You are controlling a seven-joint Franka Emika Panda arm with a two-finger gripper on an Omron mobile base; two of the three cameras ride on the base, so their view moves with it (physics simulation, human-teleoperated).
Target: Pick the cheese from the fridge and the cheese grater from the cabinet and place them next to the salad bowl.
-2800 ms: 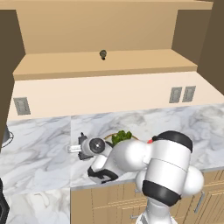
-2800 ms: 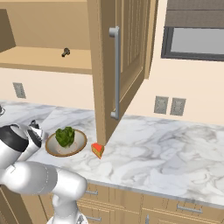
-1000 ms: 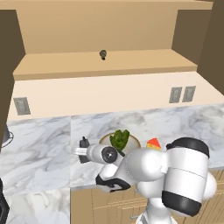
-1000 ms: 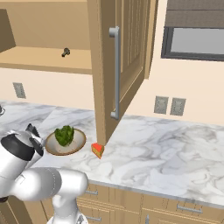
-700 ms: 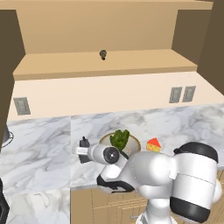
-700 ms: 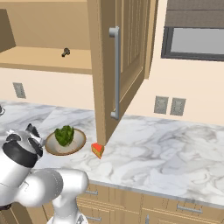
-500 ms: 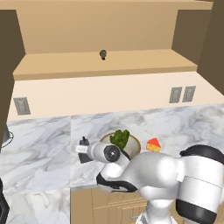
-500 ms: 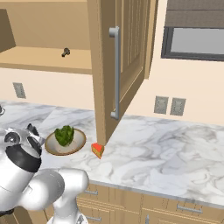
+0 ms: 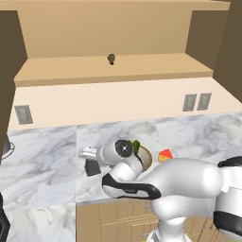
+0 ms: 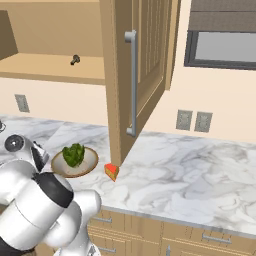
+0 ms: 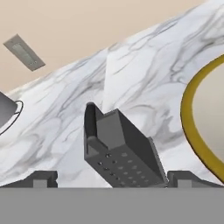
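Fingers: our gripper (image 11: 111,177) has its two tips spread wide apart, and they hold nothing.
Grater: the cheese grater (image 11: 120,151) sits between our fingertips (image 11: 41,178) and just past them, on the marble counter (image 11: 144,78). It stands upright.
Bowl: the salad bowl (image 11: 192,127) is just beside the grater, off to one side of our fingers, not touching it.
Cheese: the cheese (image 10: 112,171) rests on the counter near the bowl's other side.
What could go wrong: we think both things are already by the bowl. If we pull away crooked, a fingertip could bump the grater and knock it over or push it into the bowl.
Looks and feel: the grater is dark grey metal, boxy, with little holes. The counter is smooth white stone with grey swirls. The bowl is round with a tan rim.
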